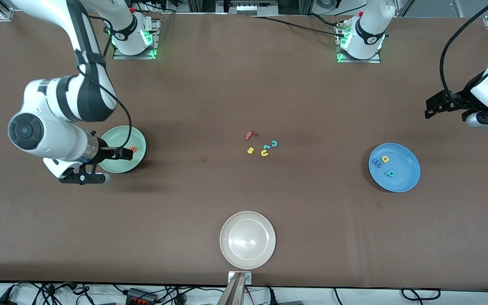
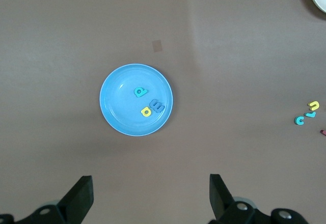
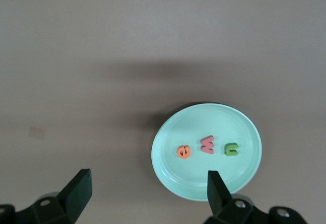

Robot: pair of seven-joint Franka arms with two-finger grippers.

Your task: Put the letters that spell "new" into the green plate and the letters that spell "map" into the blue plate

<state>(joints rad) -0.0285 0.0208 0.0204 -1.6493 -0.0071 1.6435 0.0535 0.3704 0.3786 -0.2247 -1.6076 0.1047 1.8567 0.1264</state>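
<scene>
Three letters in each plate now, n (image 3: 232,148), e (image 3: 184,152), w (image 3: 208,144) in the green plate (image 3: 175,178) near the right arm's table edge, m (image 2: 156,106), a (image 2: 146,112), p (image 2: 140,91) in the blue plate (image 2: 114,112) toward the left arm's edge, right gripper (image 3: 147,191) over green rim and left gripper (image 2: 151,196) off the blue plate both spread empty, apparently finished.

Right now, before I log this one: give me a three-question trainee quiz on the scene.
1. True or false: the green plate holds all three letters of "new".
2. Which letters lie in the blue plate? A) s, u, c B) m, a, p C) none
3. Fill in: both grippers' jaws are ____.

Key
1. True: orange e, salmon w and olive n lie in it, under the right gripper.
2. B: blue m, yellow a, teal p, seen below the left gripper.
3. Open, holding nothing.
</scene>
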